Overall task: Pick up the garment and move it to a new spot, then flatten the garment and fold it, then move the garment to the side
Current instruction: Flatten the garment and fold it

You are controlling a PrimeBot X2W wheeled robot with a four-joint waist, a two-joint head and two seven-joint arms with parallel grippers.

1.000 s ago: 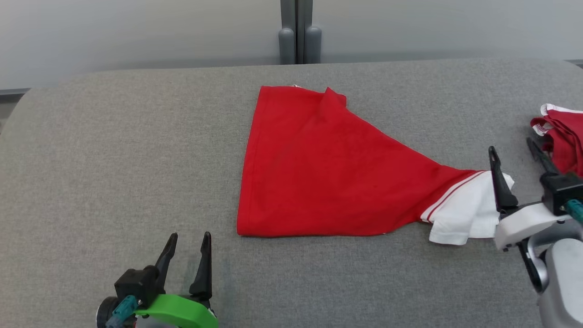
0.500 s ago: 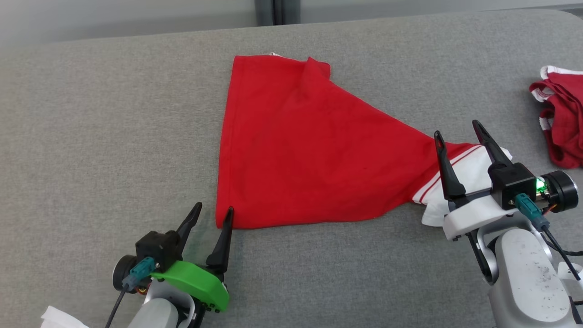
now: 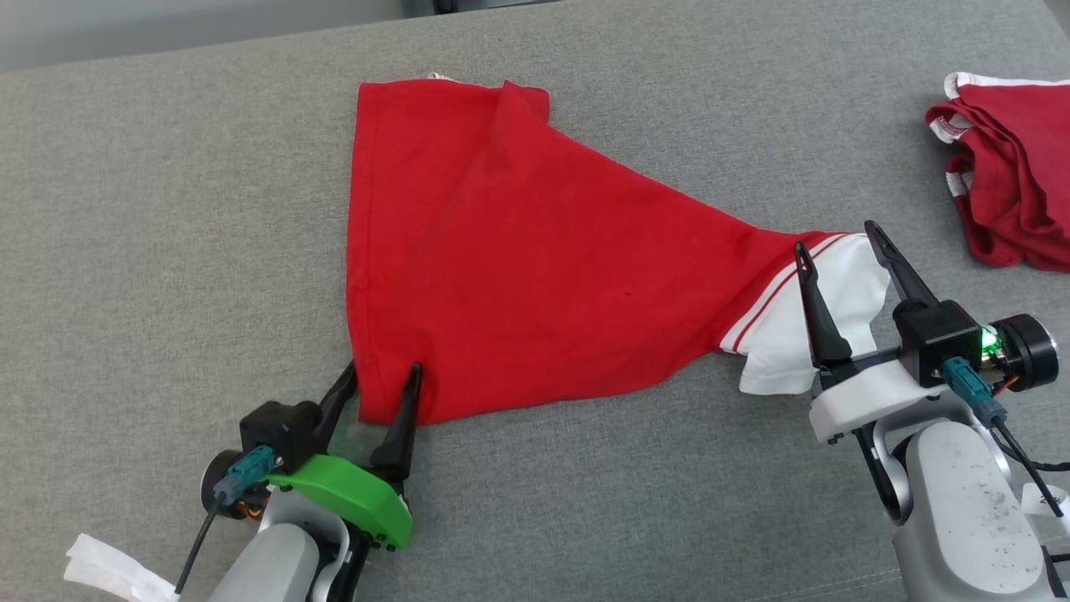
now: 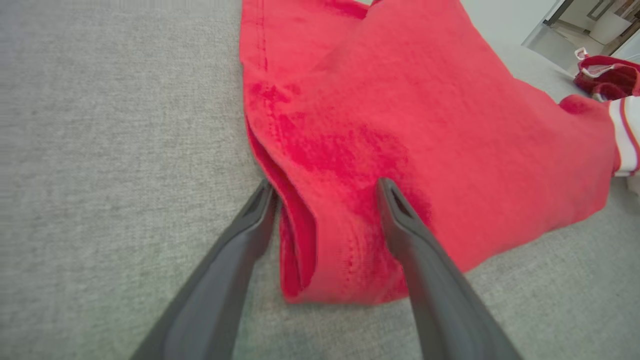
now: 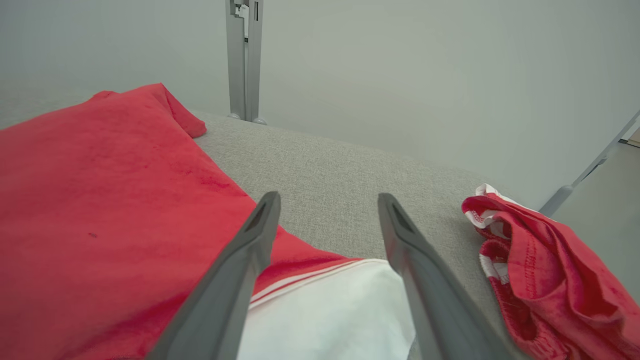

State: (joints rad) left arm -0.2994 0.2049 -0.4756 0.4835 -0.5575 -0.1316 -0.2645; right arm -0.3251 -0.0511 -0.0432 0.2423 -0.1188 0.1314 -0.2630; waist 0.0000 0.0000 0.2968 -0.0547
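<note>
The garment (image 3: 510, 251) is a red shirt with a white striped sleeve end (image 3: 794, 334), lying spread on the grey padded table (image 3: 167, 209). My left gripper (image 3: 380, 376) is open, its two fingers straddling the garment's near left corner (image 4: 325, 240). My right gripper (image 3: 836, 242) is open too, its fingers either side of the white sleeve end (image 5: 330, 315), which lies under and between them. Neither pair of fingers is closed on the cloth.
A second crumpled red garment with white trim (image 3: 1003, 176) lies at the table's right edge, also in the right wrist view (image 5: 545, 270). A white scrap (image 3: 109, 573) shows at the lower left. A grey post (image 5: 244, 60) stands behind the table.
The head camera has tilted down and shifted. My left gripper has moved down onto the garment's near left corner; my right gripper has swung in over the white sleeve end.
</note>
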